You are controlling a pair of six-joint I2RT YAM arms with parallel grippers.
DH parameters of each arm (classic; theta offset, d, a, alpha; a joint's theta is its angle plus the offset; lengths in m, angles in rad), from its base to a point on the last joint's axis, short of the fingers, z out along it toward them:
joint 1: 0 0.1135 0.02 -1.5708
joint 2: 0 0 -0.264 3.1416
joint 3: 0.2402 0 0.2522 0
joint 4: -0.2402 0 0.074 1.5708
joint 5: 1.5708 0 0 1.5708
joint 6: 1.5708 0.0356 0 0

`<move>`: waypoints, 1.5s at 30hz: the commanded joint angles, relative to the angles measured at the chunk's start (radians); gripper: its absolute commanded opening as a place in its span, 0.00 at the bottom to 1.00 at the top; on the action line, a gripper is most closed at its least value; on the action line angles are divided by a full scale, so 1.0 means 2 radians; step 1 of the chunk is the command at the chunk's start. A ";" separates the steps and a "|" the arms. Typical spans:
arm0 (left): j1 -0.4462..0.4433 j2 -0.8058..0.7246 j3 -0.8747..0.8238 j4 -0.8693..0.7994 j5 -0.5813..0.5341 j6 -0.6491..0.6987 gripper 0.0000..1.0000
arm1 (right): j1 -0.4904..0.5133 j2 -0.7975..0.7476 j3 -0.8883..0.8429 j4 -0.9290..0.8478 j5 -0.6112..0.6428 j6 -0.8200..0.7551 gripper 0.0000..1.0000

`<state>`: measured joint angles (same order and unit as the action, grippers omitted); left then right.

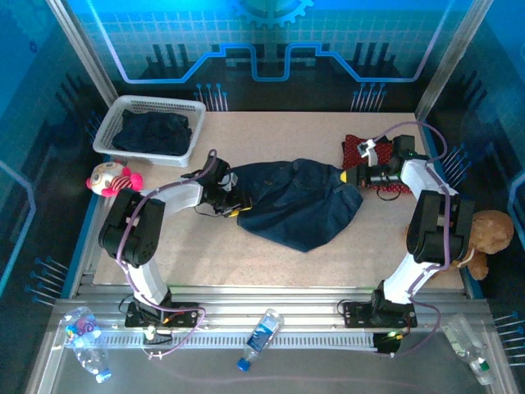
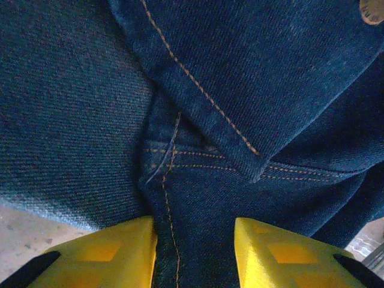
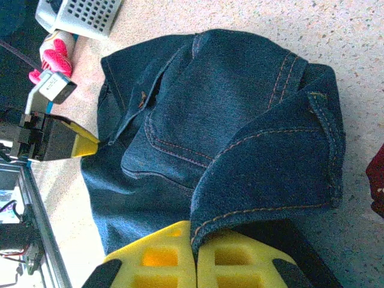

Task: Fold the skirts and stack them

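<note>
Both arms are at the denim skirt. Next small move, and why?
Probably close the left gripper fully before any lift. Its yellow fingers straddle a seamed fold of the denim skirt with a gap between them, so the pinch looks incomplete. The right gripper is shut on the hem at the opposite end, so both ends could then rise together.

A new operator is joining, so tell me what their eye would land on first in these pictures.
The crumpled denim skirt mid-table draws the eye, the left hand straddling a seam at its left edge, the right hand pinching its right hem. Then the white basket of dark fabric at far left and the red skirt at far right.
</note>
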<state>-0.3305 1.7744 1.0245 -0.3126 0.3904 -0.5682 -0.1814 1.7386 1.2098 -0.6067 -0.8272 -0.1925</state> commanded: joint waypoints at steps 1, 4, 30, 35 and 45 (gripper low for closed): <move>-0.006 0.011 0.006 -0.030 0.006 0.014 0.37 | 0.006 -0.018 0.007 0.008 -0.016 0.003 0.00; -0.007 0.011 0.005 -0.028 0.005 0.014 0.27 | 0.006 -0.020 0.006 0.011 -0.017 0.006 0.00; 0.161 -0.395 0.153 -0.038 -0.144 0.091 0.00 | -0.040 -0.350 0.011 0.283 0.027 0.190 0.00; 0.163 -0.348 0.182 0.022 -0.142 0.103 0.00 | -0.004 -0.337 0.003 0.343 0.074 0.199 0.00; 0.187 -0.091 0.411 0.118 -0.135 0.097 0.00 | 0.089 -0.131 0.149 0.410 0.156 0.141 0.00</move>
<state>0.0189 1.4918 1.6688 -0.2073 0.1818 -0.3923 -0.0147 1.3846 1.3968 0.0628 -0.6308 0.1150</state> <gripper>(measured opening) 0.056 0.071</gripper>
